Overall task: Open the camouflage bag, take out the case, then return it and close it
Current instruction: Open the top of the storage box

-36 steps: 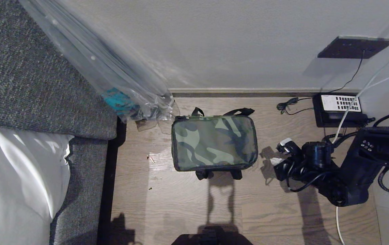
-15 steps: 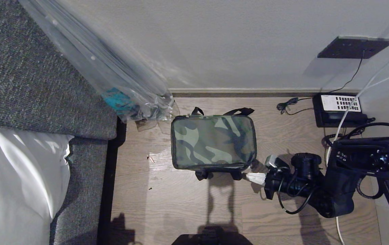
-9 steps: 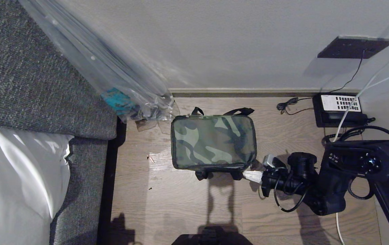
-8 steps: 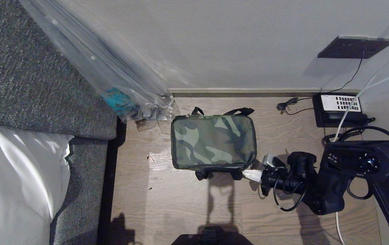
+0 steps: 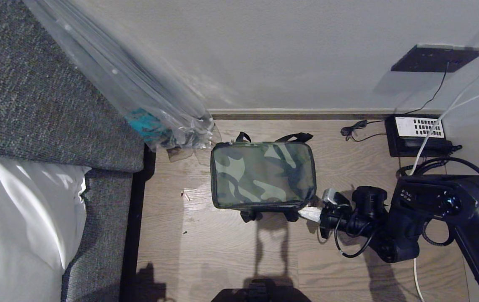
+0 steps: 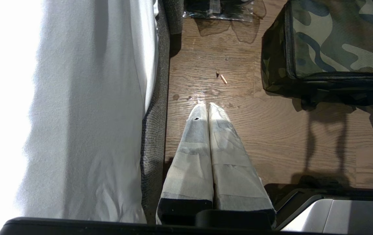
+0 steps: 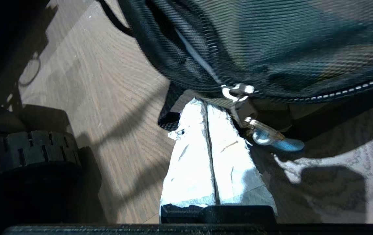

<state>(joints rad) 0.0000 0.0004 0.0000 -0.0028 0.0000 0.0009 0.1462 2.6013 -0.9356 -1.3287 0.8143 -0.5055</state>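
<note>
The camouflage bag (image 5: 262, 176) lies zipped shut on the wooden floor, green camouflage panel up, black straps at its near and far edges. The case is out of view. My right gripper (image 5: 307, 214) is low at the bag's near right corner, shut with nothing between its taped fingers. In the right wrist view its tips (image 7: 205, 103) sit against the bag's black side (image 7: 271, 49), just beside the metal zip pull (image 7: 238, 92) and its blue tab (image 7: 283, 143). My left gripper (image 6: 207, 106) hangs shut and parked over the floor, left of the bag (image 6: 336, 39).
A clear plastic bag with things in it leans from the grey sofa (image 5: 34, 105) down to the camouflage bag's far left corner. White bedding (image 5: 13, 218) lies at the left. A black box with a white label (image 5: 417, 134) and cables (image 5: 355, 130) sit by the wall.
My right arm has swung left and toward the bag, bringing the shut gripper from right of the bag to its near right corner. The bag shifted only slightly.
</note>
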